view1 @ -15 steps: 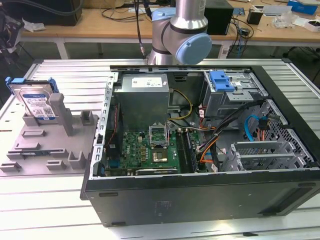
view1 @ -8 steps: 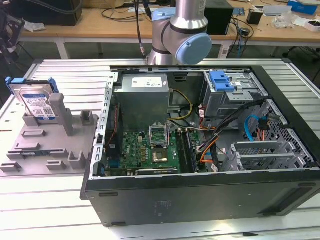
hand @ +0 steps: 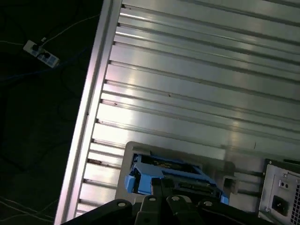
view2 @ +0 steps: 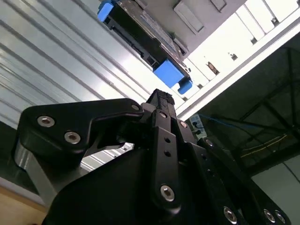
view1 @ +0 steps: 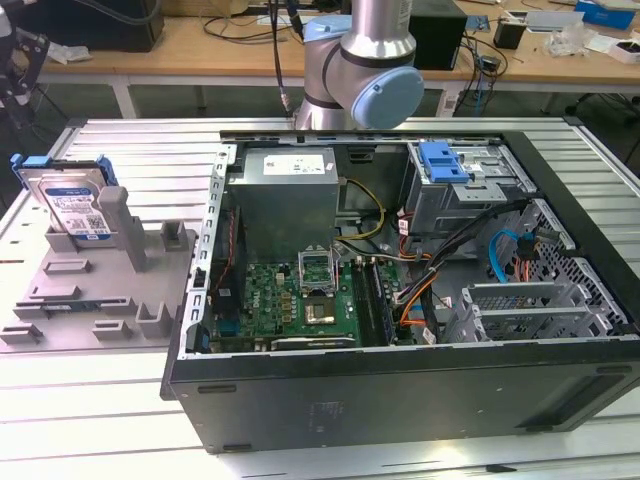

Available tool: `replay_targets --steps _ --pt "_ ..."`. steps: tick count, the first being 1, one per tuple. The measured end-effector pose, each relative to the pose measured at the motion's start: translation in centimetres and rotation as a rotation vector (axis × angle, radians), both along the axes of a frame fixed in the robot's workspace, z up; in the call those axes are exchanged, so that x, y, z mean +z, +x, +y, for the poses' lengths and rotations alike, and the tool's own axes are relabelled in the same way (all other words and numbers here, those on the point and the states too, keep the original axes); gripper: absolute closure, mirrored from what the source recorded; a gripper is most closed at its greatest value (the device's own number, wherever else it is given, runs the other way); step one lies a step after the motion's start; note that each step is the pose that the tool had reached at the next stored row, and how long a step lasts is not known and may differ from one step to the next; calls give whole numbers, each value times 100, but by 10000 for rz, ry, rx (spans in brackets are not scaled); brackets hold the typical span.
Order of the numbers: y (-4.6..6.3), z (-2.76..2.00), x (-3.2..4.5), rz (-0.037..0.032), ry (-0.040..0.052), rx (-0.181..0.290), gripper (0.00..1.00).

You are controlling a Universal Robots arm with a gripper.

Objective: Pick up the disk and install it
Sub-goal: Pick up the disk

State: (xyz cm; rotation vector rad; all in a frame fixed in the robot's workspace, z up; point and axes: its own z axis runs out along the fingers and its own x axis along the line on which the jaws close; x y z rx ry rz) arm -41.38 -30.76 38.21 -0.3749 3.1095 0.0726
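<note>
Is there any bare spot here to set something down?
The ribbed table is bare between the grey fixture holding the disk and its near edge, and at the exterior view's right of the computer case. Inside the case is crowded with cables.

An open computer case (view1: 400, 390) is lying on the slatted aluminium table (view1: 130, 140), green motherboard (view1: 295, 300) showing near the grey power-supply box (view1: 288, 195), blue latch (view1: 445, 162) sitting atop the drive cage (view1: 470, 195).

The disk (view1: 72, 200) stands upright in a grey fixture (view1: 90, 300) near the tabletop's (view1: 100, 420) edge at the exterior view's left. It is open from above, though a grey post (view1: 120, 215) crowds one side. The computer case's side wall (view1: 207, 250) rises just beside the fixture. Inside the case, cables (view1: 470, 232) cross in front of the drive cage (view1: 430, 205).
</note>
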Motion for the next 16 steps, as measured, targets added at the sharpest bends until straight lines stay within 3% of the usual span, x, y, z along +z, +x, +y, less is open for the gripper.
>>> replay_targets --steps 2,4,9,11,12,13,16 --pt "2 0 0 5 0 710 89" --pt "3 0 0 6 0 1025 89" --pt "5 0 -1 18 1 2081 58" --pt "7 0 -1 21 0 2459 58" --pt "7 0 -2 21 0 2608 52" --pt "8 0 -1 22 0 2769 52" --pt "14 0 -2 23 -1 3609 52"
